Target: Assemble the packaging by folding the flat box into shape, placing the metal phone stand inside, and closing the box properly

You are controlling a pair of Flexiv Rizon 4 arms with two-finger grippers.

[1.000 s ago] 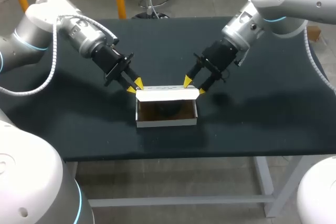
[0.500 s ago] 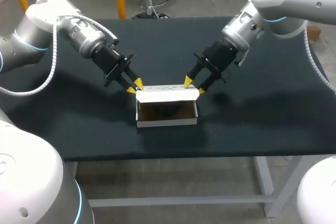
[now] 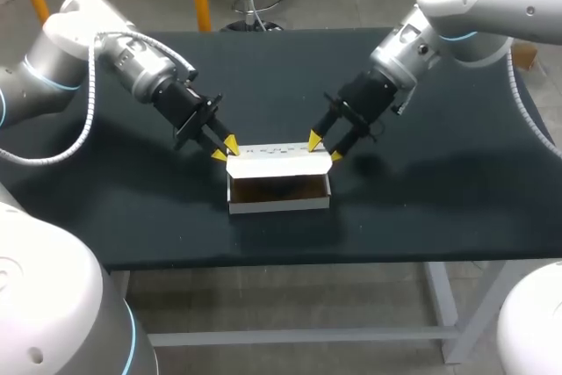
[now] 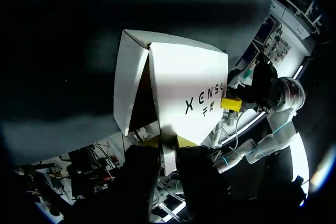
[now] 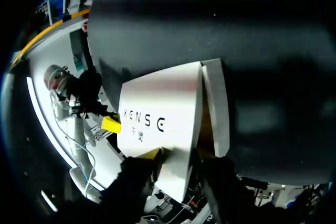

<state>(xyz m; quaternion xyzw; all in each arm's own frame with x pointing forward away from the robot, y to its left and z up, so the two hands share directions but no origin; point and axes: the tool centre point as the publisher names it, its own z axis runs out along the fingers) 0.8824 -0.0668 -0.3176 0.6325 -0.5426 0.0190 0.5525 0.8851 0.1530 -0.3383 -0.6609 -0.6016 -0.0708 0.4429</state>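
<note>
The white box (image 3: pixel 279 201) stands open-topped in the middle of the table, brown and shadowed inside; I cannot make out the phone stand. Its lid (image 3: pixel 277 162) leans forward over the opening. My left gripper (image 3: pixel 225 149) is shut on the lid's left rear corner, and my right gripper (image 3: pixel 324 147) is part open around its right rear corner. In the left wrist view the lid (image 4: pixel 184 87) runs into the narrow gap of the left gripper (image 4: pixel 168 141). In the right wrist view the lid (image 5: pixel 157 114) passes between the tips of the right gripper (image 5: pixel 177 155). Each wrist view shows the other arm's yellow tip beyond the lid.
The box rests on a black table top (image 3: pixel 439 191), a short way back from its front edge (image 3: pixel 290 258). Both arms slant in over the table's rear half, from the left and the right.
The lid has tipped further forward over the box and hides more of the inside. Both grippers have hardly moved.
</note>
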